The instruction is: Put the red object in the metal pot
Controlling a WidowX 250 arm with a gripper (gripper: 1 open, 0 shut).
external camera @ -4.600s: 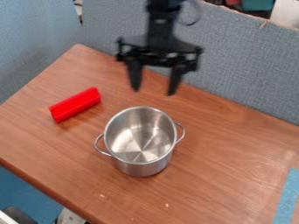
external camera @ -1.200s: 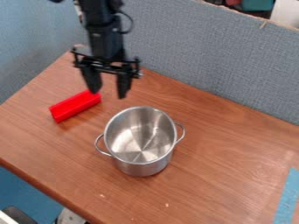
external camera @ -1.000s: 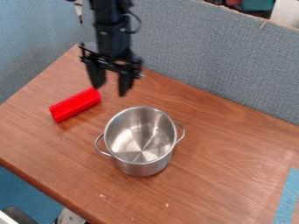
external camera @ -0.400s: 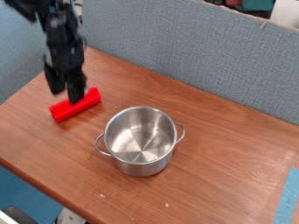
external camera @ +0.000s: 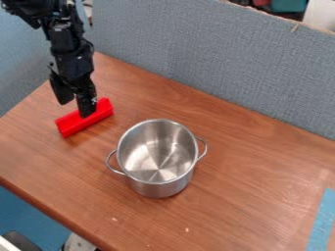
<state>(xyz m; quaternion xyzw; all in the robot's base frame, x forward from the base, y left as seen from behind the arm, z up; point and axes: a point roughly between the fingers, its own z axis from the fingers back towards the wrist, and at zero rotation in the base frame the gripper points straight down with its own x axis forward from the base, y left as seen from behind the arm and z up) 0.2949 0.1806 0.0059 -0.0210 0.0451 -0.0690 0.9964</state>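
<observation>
The gripper (external camera: 74,99) points down over the middle of the red block (external camera: 84,119); whether its fingers are spread or pinching the block cannot be told. The block lies flat on the wooden table (external camera: 249,167), left of the empty metal pot (external camera: 159,157) and apart from it.

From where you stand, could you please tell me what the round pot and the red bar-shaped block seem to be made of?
The round shiny pot looks like polished steel: it gleams and reflects light. The red bar-shaped block has a plain matte finish, perhaps plastic or painted wood; I cannot tell which.
</observation>
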